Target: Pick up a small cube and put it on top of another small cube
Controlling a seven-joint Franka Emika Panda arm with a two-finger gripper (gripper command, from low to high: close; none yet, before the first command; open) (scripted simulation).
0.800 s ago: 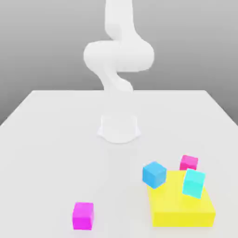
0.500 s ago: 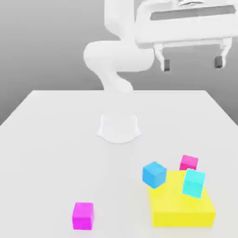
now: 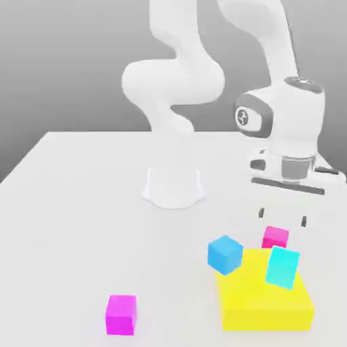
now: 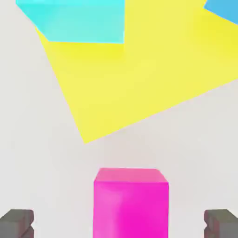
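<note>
In the exterior view, the white robot arm (image 3: 173, 81) is reaching over toward the exterior view's right, and its pincer (image 3: 282, 217) is hanging above the hot-pink cube (image 3: 275, 237), fingertips pointing down. The pincer is standing spread wide, with nothing between its fingertips. The hot-pink cube is lying on the white table (image 3: 81, 230), just beyond the far edge of the flat yellow block (image 3: 264, 308), which is hiding the cube's lower part from this camera.

The hand view is revealing what the exterior view is hiding: a strip of bare table is running between the hot-pink cube and the nearest corner of the yellow block, so the two are standing apart. It is also showing the cube sitting between the two spread fingertips, neither of them touching it.

Toward the exterior view's right, the cyan cube (image 3: 282, 267) is resting tilted over the yellow block; the blue cube (image 3: 225, 255) is sitting at the block's far left corner. The hand view is catching only parts of these two. The exterior view is adding the magenta cube (image 3: 121, 315), lying on the table near the front, well apart from the others.
</note>
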